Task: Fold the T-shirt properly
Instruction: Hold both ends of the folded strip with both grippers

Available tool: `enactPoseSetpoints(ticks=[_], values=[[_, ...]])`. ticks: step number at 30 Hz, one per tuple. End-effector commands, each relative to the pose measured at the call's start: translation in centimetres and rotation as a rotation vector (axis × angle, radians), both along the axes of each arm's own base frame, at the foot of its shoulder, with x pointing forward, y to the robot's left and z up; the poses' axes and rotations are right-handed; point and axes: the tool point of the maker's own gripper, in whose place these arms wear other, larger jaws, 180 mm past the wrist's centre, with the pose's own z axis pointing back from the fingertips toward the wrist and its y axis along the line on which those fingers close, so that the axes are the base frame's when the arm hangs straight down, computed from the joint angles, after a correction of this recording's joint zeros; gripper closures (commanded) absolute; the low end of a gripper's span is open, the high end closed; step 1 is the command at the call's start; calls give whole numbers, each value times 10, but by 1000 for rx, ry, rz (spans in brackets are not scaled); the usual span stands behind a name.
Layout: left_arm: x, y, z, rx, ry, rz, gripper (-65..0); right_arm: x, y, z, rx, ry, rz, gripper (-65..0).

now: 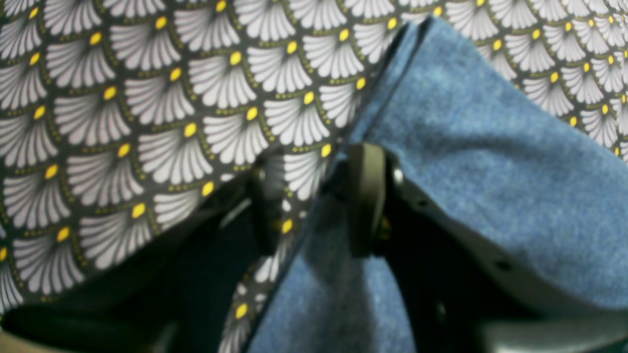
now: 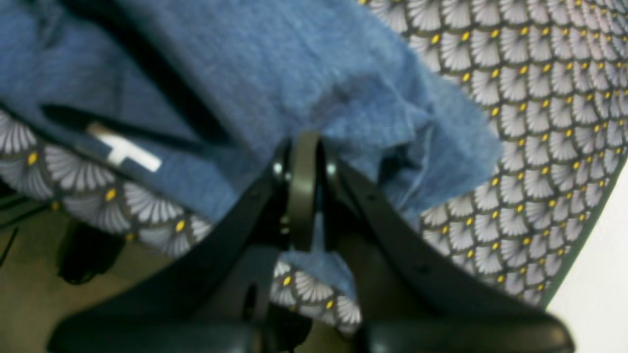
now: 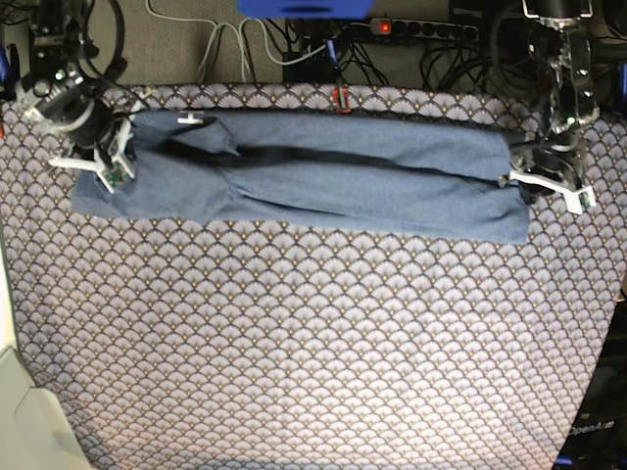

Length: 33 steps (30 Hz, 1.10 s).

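1. T-shirt [image 3: 323, 181] is a long band at 12 o'clock on the surface [image 3: 313, 343].
2. Right fingers [image 2: 304, 196] clenched on its edge; a tug could drag the fold crooked.
3. Left fingers [image 1: 314, 201] parted astride the hem; closing might pinch the tablecloth [image 1: 147, 122].

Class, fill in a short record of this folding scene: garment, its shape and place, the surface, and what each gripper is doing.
garment: T-shirt, heathered grey-blue, white neck label showing
shape: folded into a long band, stretched side to side
place: far part of the table, in the base view
surface: scallop-patterned tablecloth
right gripper: shut on the T-shirt's end near the label
left gripper: jaws part open at the other end; one finger against the cloth, grip unclear
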Motion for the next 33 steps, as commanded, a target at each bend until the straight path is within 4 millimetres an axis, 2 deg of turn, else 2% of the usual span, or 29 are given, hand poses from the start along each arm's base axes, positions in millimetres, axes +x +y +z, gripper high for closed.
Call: enactPoseSetpoints(ticks=[1,8,14,27,33], values=[[3,7,10,24,-28,-8,-213,4,0,7,5,-35,7,0],[-3,9,7,27,-16,-3,-218,2,6,3,28,-28,-5,0],[-6,8,6,30,-6,-13,-312,0,6,-3,35,-10,-8,0],[-2,4,10,16,-28,-12,-313,-4,5,-8,33,11,-13,0],[5,-9,38,34,-99,-55,-313,-3,4,-8,32,9,-13,0]])
